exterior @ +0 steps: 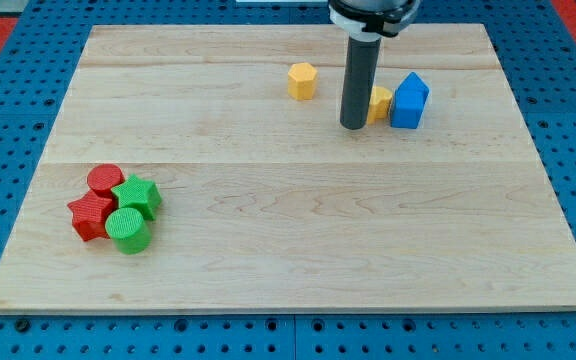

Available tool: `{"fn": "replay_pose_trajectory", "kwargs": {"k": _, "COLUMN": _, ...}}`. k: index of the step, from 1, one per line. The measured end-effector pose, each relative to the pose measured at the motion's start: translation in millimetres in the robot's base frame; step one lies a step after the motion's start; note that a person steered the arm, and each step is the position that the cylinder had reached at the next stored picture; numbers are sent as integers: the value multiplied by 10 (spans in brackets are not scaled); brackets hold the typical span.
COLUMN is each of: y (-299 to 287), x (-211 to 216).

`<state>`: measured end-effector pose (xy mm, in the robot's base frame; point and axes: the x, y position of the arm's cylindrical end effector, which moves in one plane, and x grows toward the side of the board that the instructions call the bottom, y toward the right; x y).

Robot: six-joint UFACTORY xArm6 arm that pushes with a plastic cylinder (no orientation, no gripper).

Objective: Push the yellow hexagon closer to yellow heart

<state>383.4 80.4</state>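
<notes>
Yellow hexagon (302, 81) — left of my tip (353, 126), clear of it

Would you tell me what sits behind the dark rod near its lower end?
A yellow block shows past the rod's right edge, touching the blue block. The rod covers its left part, so its shape is unclear. My tip rests beside it.

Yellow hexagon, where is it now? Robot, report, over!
My tip sits between yellow hexagon and yellow heart. Heart partly hidden, touching blue block. Red and green blocks far off.
</notes>
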Motion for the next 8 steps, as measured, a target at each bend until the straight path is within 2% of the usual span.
{"fn": "replay_pose_trajectory", "kwargs": {"k": 2, "y": 354, "x": 0}}
{"fn": "replay_pose_trajectory", "kwargs": {"k": 3, "y": 148, "x": 231}}
{"fn": "replay_pose_trajectory", "kwargs": {"k": 4, "y": -440, "x": 326}}
{"fn": "replay_pose_trajectory", "kwargs": {"k": 5, "y": -969, "x": 99}}
{"fn": "replay_pose_trajectory", "kwargs": {"k": 6, "y": -1099, "x": -510}}
{"fn": "replay_pose_trajectory", "kwargs": {"k": 7, "y": -1094, "x": -831}}
{"fn": "replay_pose_trajectory", "kwargs": {"k": 8, "y": -986, "x": -840}}
